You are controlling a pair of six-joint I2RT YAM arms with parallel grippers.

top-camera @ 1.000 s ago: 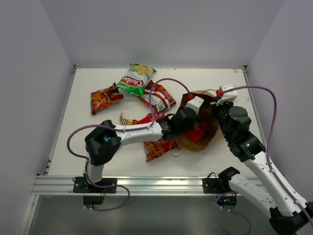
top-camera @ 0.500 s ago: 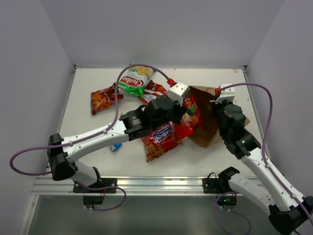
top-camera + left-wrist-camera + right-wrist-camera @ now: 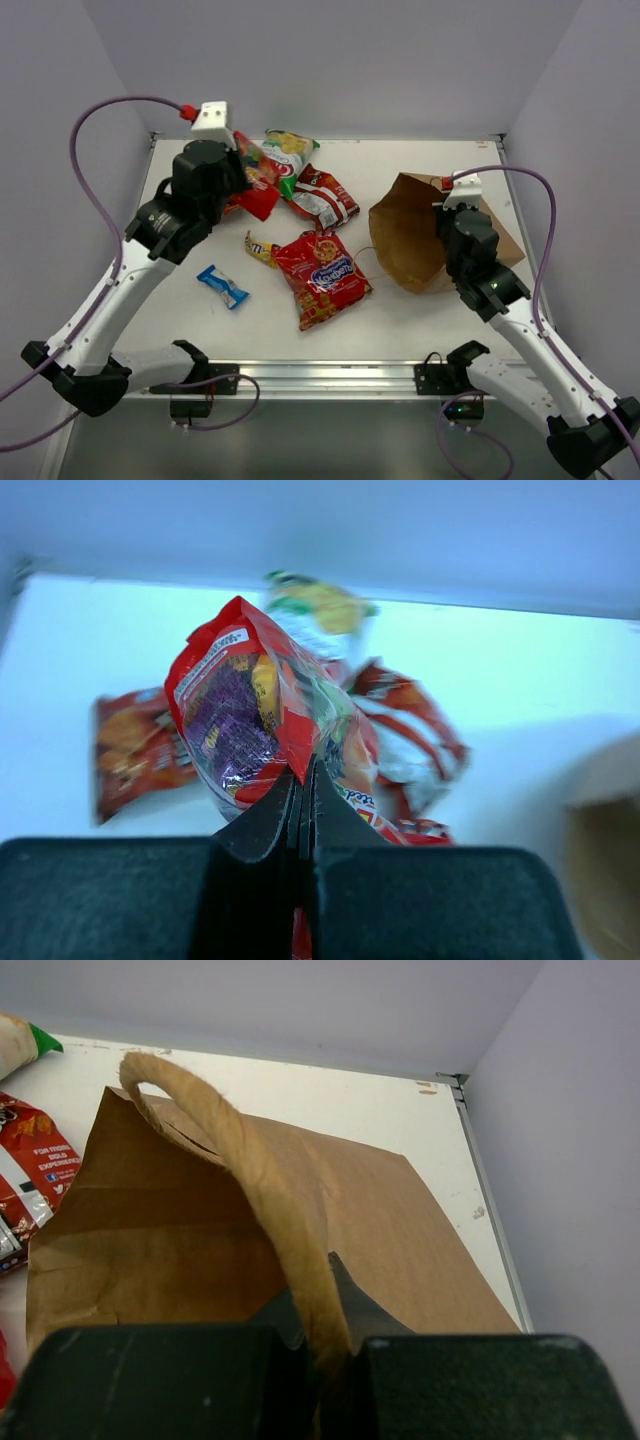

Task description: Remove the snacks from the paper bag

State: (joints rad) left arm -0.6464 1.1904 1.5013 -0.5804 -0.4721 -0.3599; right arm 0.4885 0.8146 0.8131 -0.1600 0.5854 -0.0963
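Note:
My left gripper (image 3: 243, 182) is shut on a red shiny snack packet (image 3: 255, 695) and holds it in the air over the table's back left; its jaws (image 3: 304, 772) pinch the packet's edge. The brown paper bag (image 3: 410, 240) lies on its side at the right, mouth toward the middle. My right gripper (image 3: 449, 214) is shut on the bag's twisted paper handle (image 3: 250, 1175). Out on the table lie a green-white chip bag (image 3: 287, 150), a red-white bag (image 3: 323, 195), a red chip bag (image 3: 322, 275), a yellow candy pack (image 3: 257, 245) and a blue bar (image 3: 222, 287).
An orange-red chip bag (image 3: 135, 750) lies at the left below the held packet, behind my left arm in the top view. White walls close the table (image 3: 450, 160) at the back and sides. A metal rail (image 3: 300, 378) runs along the near edge.
My left arm has pulled the red packet out of the bag's mouth and swung it up and far to the left. The right gripper kept hold of the handle; the bag shifted slightly.

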